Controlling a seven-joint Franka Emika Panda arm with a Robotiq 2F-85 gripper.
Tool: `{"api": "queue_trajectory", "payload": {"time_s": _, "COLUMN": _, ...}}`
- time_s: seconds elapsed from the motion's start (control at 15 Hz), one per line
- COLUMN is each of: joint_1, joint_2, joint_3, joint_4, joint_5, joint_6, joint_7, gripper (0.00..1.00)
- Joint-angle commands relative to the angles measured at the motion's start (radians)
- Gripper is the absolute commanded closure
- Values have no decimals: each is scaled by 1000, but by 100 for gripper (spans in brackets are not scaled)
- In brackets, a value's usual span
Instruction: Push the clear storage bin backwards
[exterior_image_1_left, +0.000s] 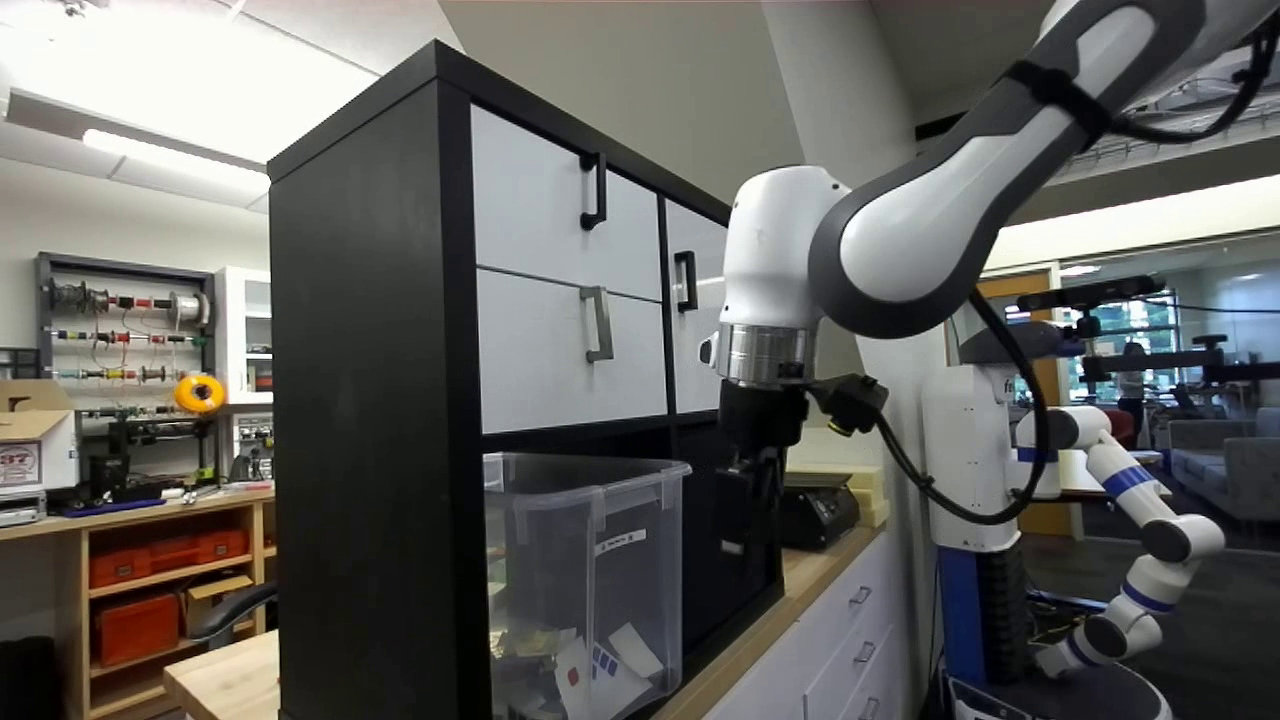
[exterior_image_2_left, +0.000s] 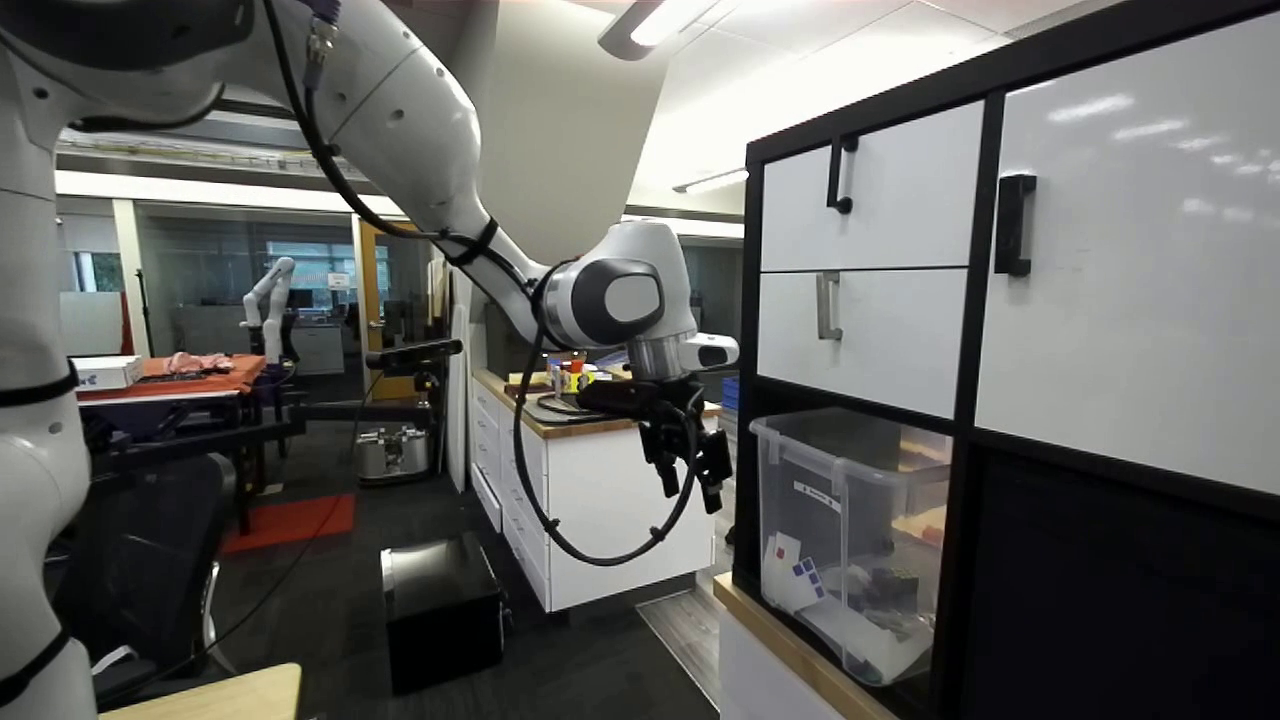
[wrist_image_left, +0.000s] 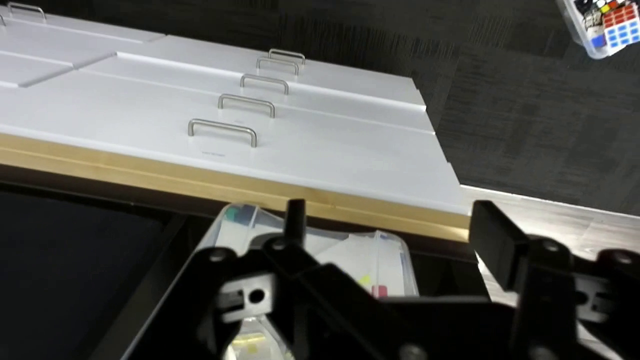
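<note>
The clear storage bin (exterior_image_1_left: 630, 560) is a large translucent tub with papers and small items inside. It stands in an open lower compartment of the black cabinet, on the wooden counter, in both exterior views (exterior_image_2_left: 840, 520). Its front rim seems to stick out a little past the cabinet front. In the wrist view the bin (wrist_image_left: 345, 265) lies below and partly behind the fingers. My gripper (exterior_image_2_left: 692, 490) hangs pointing down in front of the cabinet, apart from the bin. Its fingers (wrist_image_left: 389, 215) are wide apart with nothing between them. In an exterior view the gripper (exterior_image_1_left: 750, 500) is dark against dark.
The black cabinet (exterior_image_1_left: 360, 400) has white drawers with protruding handles (exterior_image_1_left: 597, 322) above the bin. The wooden counter edge (wrist_image_left: 200, 175) runs below it, over white drawers (wrist_image_left: 150, 115). A dark device (exterior_image_1_left: 818, 510) stands on the counter. A tub with colourful items (wrist_image_left: 620, 30) shows at a corner.
</note>
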Motion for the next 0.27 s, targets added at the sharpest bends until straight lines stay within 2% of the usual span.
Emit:
{"api": "queue_trajectory", "payload": {"time_s": 0.0, "joint_1": -11, "joint_2": -30, "joint_3": 16, "joint_4": -20, "joint_5": 5, "joint_6": -34, "joint_7": 0, "gripper": 0}}
{"api": "queue_trajectory", "payload": {"time_s": 0.07, "joint_1": -11, "joint_2": -49, "joint_3": 20, "joint_4": -31, "joint_5": 6, "joint_6": -42, "joint_7": -1, "gripper": 3}}
{"api": "queue_trajectory", "payload": {"time_s": 0.2, "joint_1": -11, "joint_2": -45, "joint_3": 21, "joint_4": -29, "joint_5": 6, "joint_6": -41, "joint_7": -1, "gripper": 0}}
